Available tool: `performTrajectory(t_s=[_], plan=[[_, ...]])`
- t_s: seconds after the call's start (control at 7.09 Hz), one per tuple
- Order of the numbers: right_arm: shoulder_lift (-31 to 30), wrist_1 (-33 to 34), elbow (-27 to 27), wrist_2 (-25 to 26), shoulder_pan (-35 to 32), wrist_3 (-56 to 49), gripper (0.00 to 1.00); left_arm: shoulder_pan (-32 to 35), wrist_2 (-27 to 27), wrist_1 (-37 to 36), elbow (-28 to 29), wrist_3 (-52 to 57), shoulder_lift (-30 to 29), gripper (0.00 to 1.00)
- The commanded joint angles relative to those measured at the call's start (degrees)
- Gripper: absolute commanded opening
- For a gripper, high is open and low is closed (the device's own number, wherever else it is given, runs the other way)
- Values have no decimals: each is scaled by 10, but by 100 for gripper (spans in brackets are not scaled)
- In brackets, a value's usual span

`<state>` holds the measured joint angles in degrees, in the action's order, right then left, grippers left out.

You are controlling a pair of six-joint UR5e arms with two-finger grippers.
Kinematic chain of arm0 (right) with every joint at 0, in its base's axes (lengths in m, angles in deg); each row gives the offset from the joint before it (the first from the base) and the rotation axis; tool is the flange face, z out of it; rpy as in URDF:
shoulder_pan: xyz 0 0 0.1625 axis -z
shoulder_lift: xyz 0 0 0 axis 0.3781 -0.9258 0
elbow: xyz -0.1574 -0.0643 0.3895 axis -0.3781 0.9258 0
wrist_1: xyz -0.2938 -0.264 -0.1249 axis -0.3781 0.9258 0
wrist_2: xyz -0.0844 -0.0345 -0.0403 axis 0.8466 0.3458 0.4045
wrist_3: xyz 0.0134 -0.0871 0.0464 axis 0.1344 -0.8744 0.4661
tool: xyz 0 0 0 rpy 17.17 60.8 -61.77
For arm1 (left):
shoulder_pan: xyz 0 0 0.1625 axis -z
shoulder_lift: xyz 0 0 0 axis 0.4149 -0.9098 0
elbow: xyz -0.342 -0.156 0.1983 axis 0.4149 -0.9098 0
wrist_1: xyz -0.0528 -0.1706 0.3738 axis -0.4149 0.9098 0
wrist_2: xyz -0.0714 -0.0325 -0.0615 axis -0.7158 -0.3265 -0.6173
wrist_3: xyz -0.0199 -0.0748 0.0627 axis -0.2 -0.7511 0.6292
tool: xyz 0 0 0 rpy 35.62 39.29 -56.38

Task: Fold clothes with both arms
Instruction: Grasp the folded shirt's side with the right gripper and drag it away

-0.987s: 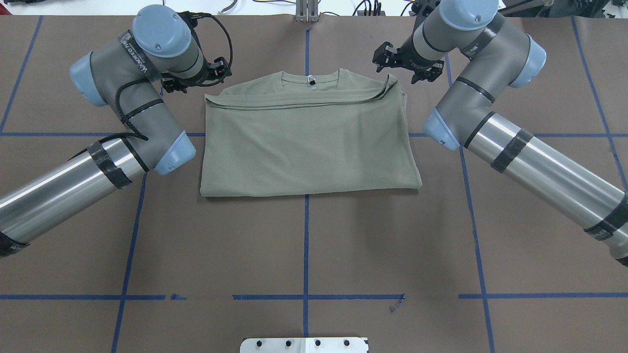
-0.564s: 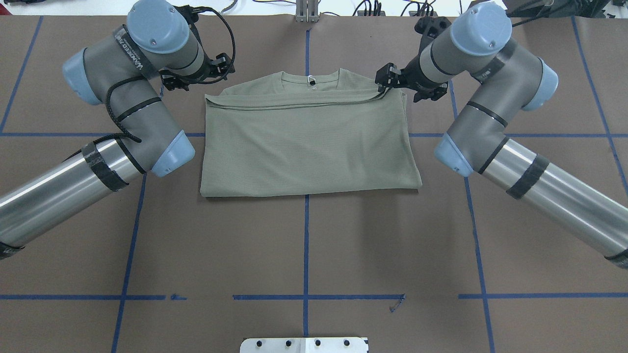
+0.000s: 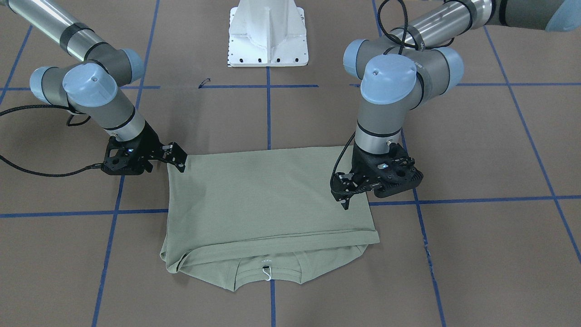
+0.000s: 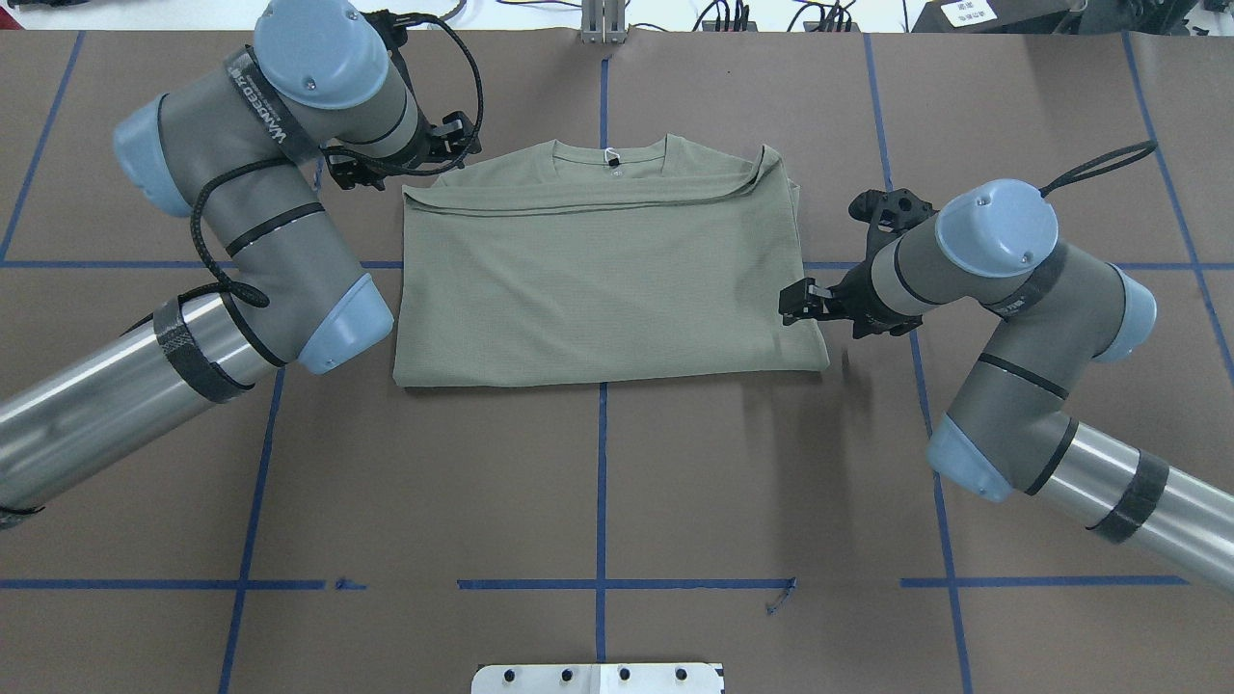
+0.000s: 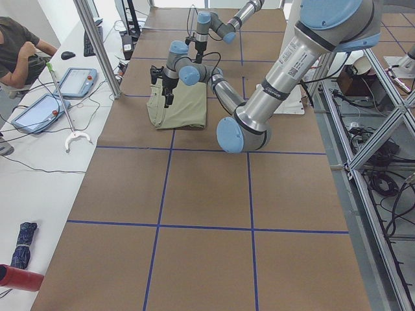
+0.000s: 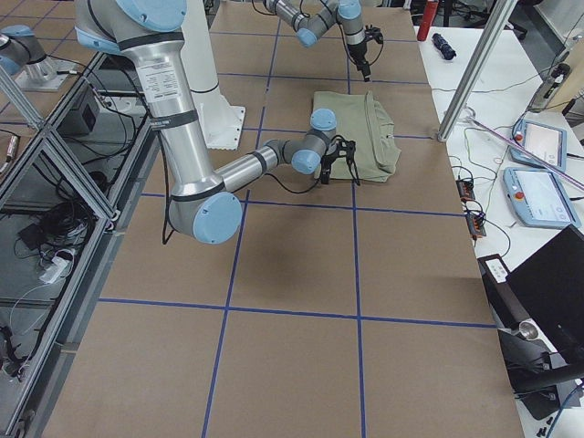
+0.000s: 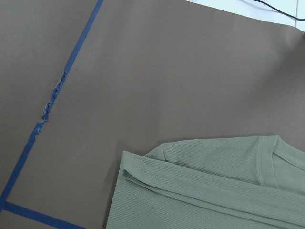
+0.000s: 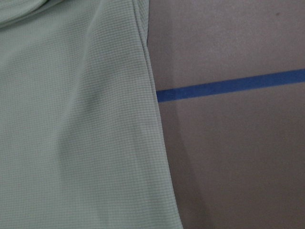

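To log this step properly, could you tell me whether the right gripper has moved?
Yes: the right gripper came toward the robot along the shirt's right edge, crossing the blue tape line.

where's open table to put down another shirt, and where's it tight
The widest bare patches of table lie out beyond the arms, toward the table's left and right ends. It is crowded on both sides of the shirt, with the left gripper near its collar corner and the right gripper at its side edge.

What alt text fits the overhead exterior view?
A sage-green shirt, folded into a rectangle with its neckline at the far edge, lies on the brown table. The left gripper is by its far-left corner, the right gripper at its right edge.
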<state>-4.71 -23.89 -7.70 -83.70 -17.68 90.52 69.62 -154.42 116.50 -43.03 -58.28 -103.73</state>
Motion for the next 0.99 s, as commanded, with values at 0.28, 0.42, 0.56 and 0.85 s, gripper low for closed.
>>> performTrajectory(t_s=[0.28, 0.42, 0.56, 0.85], plan=[[-1, 0, -1, -2, 12, -3, 38, 0, 0, 0, 0, 1, 1, 100], [-2, 0, -1, -1, 12, -5, 14, 0, 0, 0, 0, 0, 1, 100], [-2, 0, -1, 0, 12, -8, 1, -2, 0, 0, 0, 0, 0, 100], [-2, 1, -2, -4, 13, -7, 0, -3, 0, -1, -8, 1, 0, 100]])
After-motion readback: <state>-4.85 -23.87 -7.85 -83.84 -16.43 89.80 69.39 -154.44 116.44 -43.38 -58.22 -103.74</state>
